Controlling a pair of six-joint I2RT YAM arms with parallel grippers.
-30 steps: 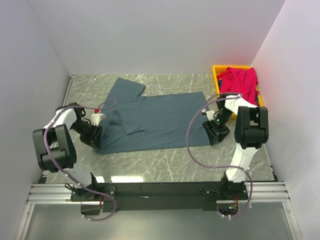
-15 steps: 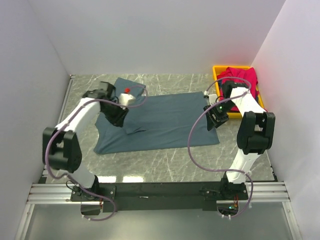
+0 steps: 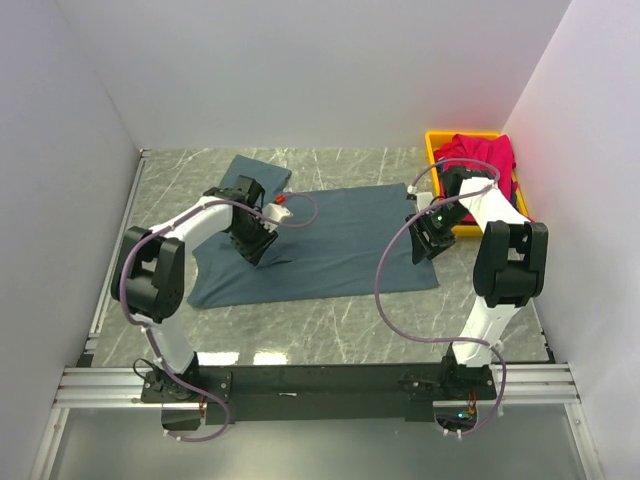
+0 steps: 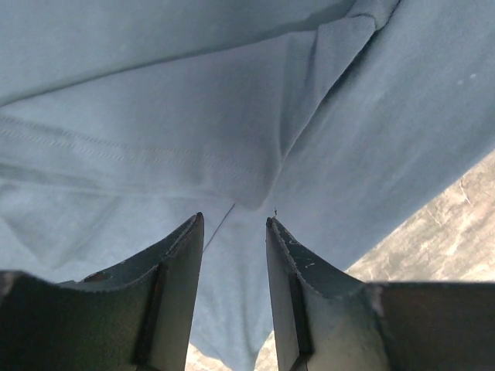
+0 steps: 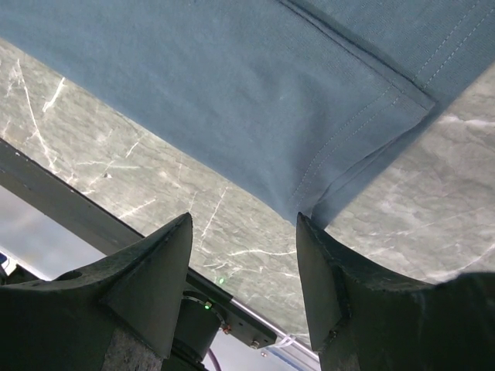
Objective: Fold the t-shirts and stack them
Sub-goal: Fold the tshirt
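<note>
The slate blue-grey t-shirt [image 3: 340, 240] lies spread on the marble table, one sleeve pointing to the far left and a small fold near its left middle. My left gripper [image 3: 257, 240] hovers over that fold. In the left wrist view its jaws [image 4: 234, 220] stand apart with only cloth [image 4: 193, 116] beneath them. My right gripper [image 3: 425, 240] is at the shirt's right edge. In the right wrist view it is partly open [image 5: 244, 224], just off the stitched corner of the shirt [image 5: 232, 77]. The crimson t-shirt [image 3: 485, 160] lies bunched in the bin.
The yellow plastic bin [image 3: 432, 140] stands at the far right corner against the right wall. White walls close in the left, back and right sides. Bare marble table [image 3: 330, 320] lies between the shirt and the black front rail [image 3: 320, 380].
My left gripper has swung from the shirt's near-left edge up and rightward onto the shirt's left middle. My right gripper has moved a little away from me along the shirt's right edge.
</note>
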